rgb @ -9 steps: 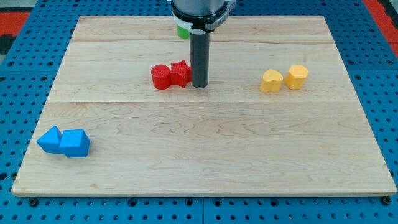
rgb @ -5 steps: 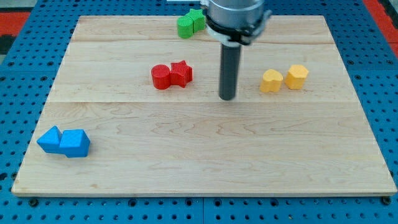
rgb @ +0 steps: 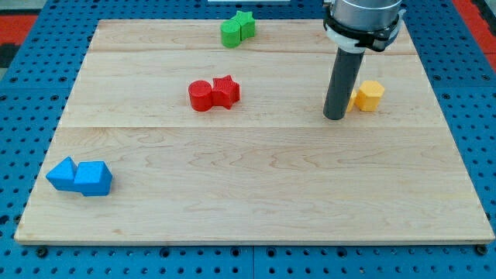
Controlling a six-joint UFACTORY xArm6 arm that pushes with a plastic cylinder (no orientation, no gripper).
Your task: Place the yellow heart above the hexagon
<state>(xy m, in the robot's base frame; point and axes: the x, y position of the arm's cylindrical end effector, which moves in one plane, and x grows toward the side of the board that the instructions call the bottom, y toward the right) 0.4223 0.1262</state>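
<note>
My tip [rgb: 335, 117] rests on the wooden board [rgb: 248, 178] at the view's right. The rod stands in front of the yellow heart and hides most of it. Only a yellow sliver [rgb: 353, 100] shows at the rod's right side. The yellow hexagon [rgb: 371, 94] sits just right of that sliver, slightly higher in the view. I cannot tell whether my tip touches the heart.
A red cylinder [rgb: 201, 95] and a red star [rgb: 225, 91] touch each other left of centre. Two green blocks [rgb: 236, 29] sit at the view's top edge. Two blue blocks [rgb: 80, 177] sit at the bottom left.
The rod has moved from beside the red star rightward across the board to the yellow heart, which it now covers. The heart has shifted slightly right; no other block has visibly moved.
</note>
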